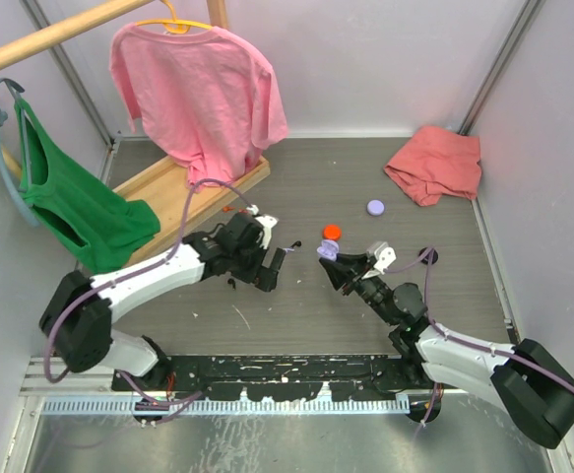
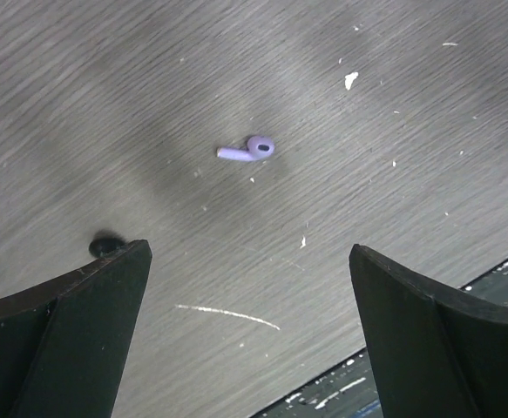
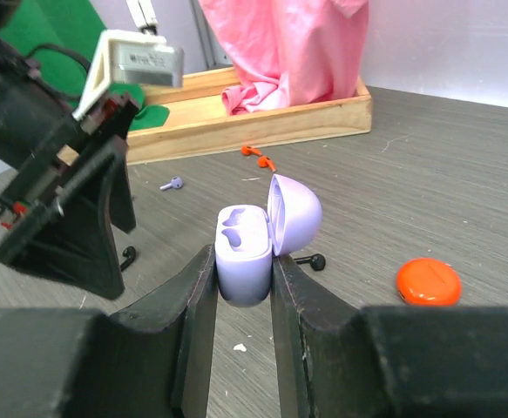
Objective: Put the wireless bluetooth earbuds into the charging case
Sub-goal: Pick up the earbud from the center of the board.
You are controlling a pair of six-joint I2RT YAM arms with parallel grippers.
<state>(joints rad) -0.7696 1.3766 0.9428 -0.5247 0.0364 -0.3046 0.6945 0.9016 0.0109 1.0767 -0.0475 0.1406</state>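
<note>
My right gripper (image 3: 243, 266) is shut on an open lilac charging case (image 3: 244, 251), lid tipped back and both sockets showing empty; from above the case (image 1: 328, 252) hangs mid-table. My left gripper (image 2: 247, 252) stands open above the table, nothing between its fingers. A lilac earbud (image 2: 252, 149) lies on the wood grain ahead of it, apart from both fingers. The same lilac earbud (image 3: 172, 183) shows beyond the case. One black earbud (image 3: 310, 259) lies left of the case, another (image 3: 128, 257) by the left gripper (image 3: 71, 218). Two orange-red earbuds (image 3: 259, 157) lie near the wooden tray.
A closed orange-red case (image 3: 428, 281) lies just behind the held case, and a closed lilac round case (image 1: 375, 207) further back. A wooden tray (image 1: 168, 182) with a hanging pink shirt (image 1: 203, 89) stands back left, a green top (image 1: 75, 207) at left, a salmon cloth (image 1: 436, 163) back right.
</note>
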